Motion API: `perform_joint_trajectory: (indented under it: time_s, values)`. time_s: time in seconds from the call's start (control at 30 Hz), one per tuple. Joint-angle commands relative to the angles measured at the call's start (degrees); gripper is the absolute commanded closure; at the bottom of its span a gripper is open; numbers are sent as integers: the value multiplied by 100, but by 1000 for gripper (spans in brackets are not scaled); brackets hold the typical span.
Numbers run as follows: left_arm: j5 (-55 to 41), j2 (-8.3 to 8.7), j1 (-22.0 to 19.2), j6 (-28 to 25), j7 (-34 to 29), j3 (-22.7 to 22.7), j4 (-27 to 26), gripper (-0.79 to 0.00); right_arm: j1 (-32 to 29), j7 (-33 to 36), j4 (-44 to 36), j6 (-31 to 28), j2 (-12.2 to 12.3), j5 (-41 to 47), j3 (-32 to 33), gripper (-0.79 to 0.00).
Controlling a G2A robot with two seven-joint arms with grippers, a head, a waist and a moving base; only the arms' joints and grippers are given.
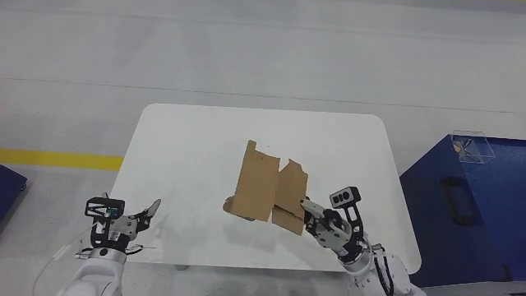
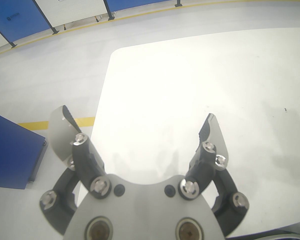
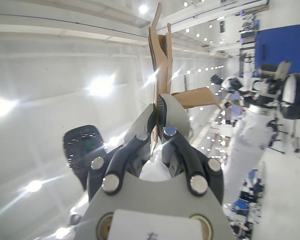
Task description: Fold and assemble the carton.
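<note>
A flat brown carton (image 1: 267, 187) is held up off the white table (image 1: 197, 148), tilted, with its flaps hanging loose. My right gripper (image 1: 307, 211) is shut on the carton's near right edge. In the right wrist view the carton (image 3: 161, 58) stands edge-on, clamped between the fingers (image 3: 162, 111), and my right gripper (image 3: 156, 109) points up toward the ceiling. My left gripper (image 1: 146, 214) sits at the table's near left corner, well apart from the carton. Seen from the left wrist, my left gripper (image 2: 140, 123) is open with nothing between its fingers.
A blue cabinet (image 1: 464, 210) with a small clear box (image 1: 470, 145) on top stands right of the table. Another blue box (image 2: 12, 154) sits on the floor at the left. Yellow floor lines (image 1: 57, 159) run past the table.
</note>
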Motion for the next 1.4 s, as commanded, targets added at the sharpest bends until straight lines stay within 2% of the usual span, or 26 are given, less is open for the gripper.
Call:
perform_joint_trajectory:
  time_s: [0.0, 0.17, 0.2, 0.3, 0.37, 0.43, 0.5, 0.6, 0.73, 0.9, 0.97, 1.0, 1.03, 1.07, 1.13, 1.37]
  values:
    - [0, 0, 0, 0, 0, 0, 0, -785, 113, -175, 238, -137, -60, -303, -217, 0]
    - [0, 0, 0, 0, 0, 0, 0, -785, 156, -227, 280, -185, -82, -306, -270, 0]
    - [-251, -5, 9, -119, -337, 14, 22, -785, 156, -227, 280, -185, -82, -306, -270, 0]
    - [-1796, -3, -106, -653, -1660, -223, -436, -785, 189, -380, 280, -259, -84, -772, -226, 0]
    - [-3662, 10, -162, -1108, -2801, -509, -669, -785, 162, -493, 276, -323, -97, -1143, -272, 0]
    - [-5668, 52, -315, -1257, -4256, -817, -664, -785, 157, -473, 259, -236, -110, -1265, -339, 0]
    - [-7345, 121, -606, -1135, -5784, -1060, -448, -785, 179, -389, 279, -211, -119, -1453, -389, 0]
    - [-9241, 195, -1134, -706, -7417, -1159, 153, -785, 206, -224, 298, -214, -136, -1721, -501, 0]
    - [-10168, 227, -1561, -613, -8270, -929, 776, -785, 258, -39, 344, -289, -168, -2003, -669, 0]
    - [-10087, 230, -1680, -784, -8456, -418, 989, -785, 322, -55, 415, -400, -223, -2195, -849, 0]
    - [-9978, 235, -1690, -827, -8462, -256, 1001, -699, 361, -44, 440, -413, -242, -2241, -905, 0]
    - [-9967, 236, -1691, -830, -8460, -184, 1008, -616, 380, -54, 458, -429, -251, -2273, -922, 0]
    - [-9955, 240, -1697, -803, -8489, -114, 1019, -339, 392, -65, 472, -433, -259, -2292, -943, 0]
    - [-9968, 245, -1720, -768, -8529, -59, 1035, -249, 406, -71, 479, -443, -267, -2309, -959, 0]
    - [-9996, 255, -1768, -773, -8518, -7, 1077, 0, 432, -72, 501, -438, -281, -2324, -985, 0]
    - [-10160, 297, -1851, -769, -8654, 139, 1160, 0, 485, -123, 511, -397, -314, -2366, -1018, 0]
